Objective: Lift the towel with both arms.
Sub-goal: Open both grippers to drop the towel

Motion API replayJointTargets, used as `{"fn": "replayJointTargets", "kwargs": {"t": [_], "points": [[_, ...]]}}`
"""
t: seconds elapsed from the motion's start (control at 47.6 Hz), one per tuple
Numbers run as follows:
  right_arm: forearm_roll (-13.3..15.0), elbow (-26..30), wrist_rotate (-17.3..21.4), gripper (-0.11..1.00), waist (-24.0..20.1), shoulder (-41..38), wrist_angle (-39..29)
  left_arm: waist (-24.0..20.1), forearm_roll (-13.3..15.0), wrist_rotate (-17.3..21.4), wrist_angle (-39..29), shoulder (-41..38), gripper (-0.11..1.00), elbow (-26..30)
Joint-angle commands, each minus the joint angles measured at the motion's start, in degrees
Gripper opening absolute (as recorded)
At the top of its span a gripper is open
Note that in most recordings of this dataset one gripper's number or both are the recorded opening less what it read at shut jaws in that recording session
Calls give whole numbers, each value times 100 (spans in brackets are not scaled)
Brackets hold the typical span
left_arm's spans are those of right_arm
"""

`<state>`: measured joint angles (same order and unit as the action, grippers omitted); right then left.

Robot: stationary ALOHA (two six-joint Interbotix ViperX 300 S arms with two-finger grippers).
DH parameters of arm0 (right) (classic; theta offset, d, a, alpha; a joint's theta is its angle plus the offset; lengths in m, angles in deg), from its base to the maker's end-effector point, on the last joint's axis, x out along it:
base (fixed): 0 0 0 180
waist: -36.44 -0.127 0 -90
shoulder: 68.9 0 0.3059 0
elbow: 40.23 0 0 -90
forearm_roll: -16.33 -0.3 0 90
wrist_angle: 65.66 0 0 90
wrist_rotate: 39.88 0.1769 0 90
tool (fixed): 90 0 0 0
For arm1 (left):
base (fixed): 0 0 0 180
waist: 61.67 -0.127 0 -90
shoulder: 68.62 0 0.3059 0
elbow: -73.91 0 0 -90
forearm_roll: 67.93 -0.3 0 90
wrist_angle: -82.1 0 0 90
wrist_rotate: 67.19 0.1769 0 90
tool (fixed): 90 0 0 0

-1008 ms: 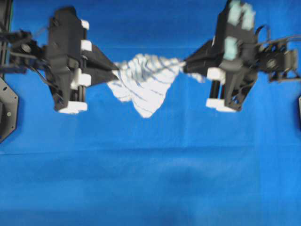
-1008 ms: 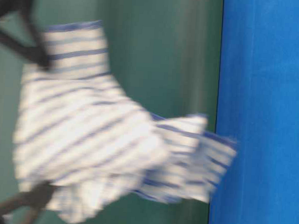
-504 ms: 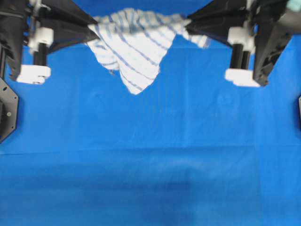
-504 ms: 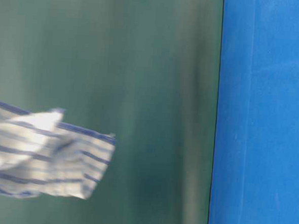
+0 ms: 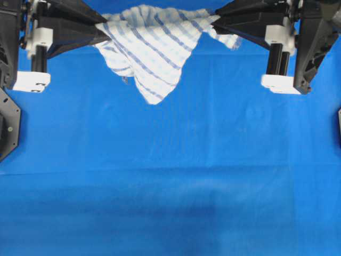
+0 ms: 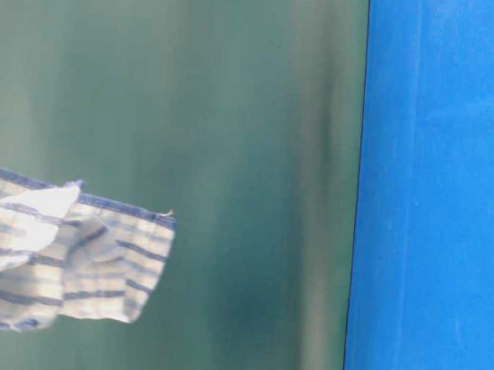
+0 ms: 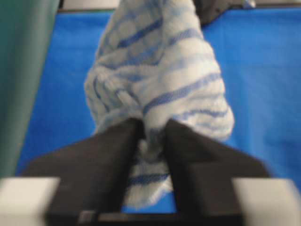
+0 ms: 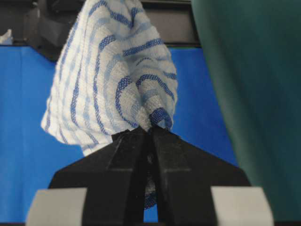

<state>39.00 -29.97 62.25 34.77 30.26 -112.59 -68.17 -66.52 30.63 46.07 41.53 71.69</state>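
The towel (image 5: 152,45), white with thin blue stripes, hangs in the air between my two grippers at the top of the overhead view, its loose corner drooping down. My left gripper (image 5: 105,31) is shut on the towel's left end; the left wrist view shows fabric bunched between the black fingers (image 7: 153,129). My right gripper (image 5: 214,21) is shut on the right end, the towel (image 8: 113,80) pinched at the fingertips (image 8: 149,132). In the table-level view a hanging part of the towel (image 6: 66,258) shows at lower left, well off the blue surface (image 6: 435,196).
The plain blue cloth surface (image 5: 170,170) covers the whole table below the towel. A black mount (image 5: 8,125) sits at the left edge and another dark part (image 5: 339,125) at the right edge.
Both arms have raised the towel well up off the blue surface, toward the top of the overhead view. Over the last half second it has only shifted slightly.
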Motion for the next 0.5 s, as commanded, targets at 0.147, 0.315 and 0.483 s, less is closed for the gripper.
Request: {"fn": "replayJointTargets", "kwargs": {"t": [0.147,0.315,0.483], "points": [[44,123,-26,40,9,53,18,0,-9,-62,439,299,73,-70],[176,79,9,67,9,53,-35,-9,-9,-70,571,431,90,-299],[176,-44,62,64,9,53,-35,0,-9,-88,633,413,88,-580]]}}
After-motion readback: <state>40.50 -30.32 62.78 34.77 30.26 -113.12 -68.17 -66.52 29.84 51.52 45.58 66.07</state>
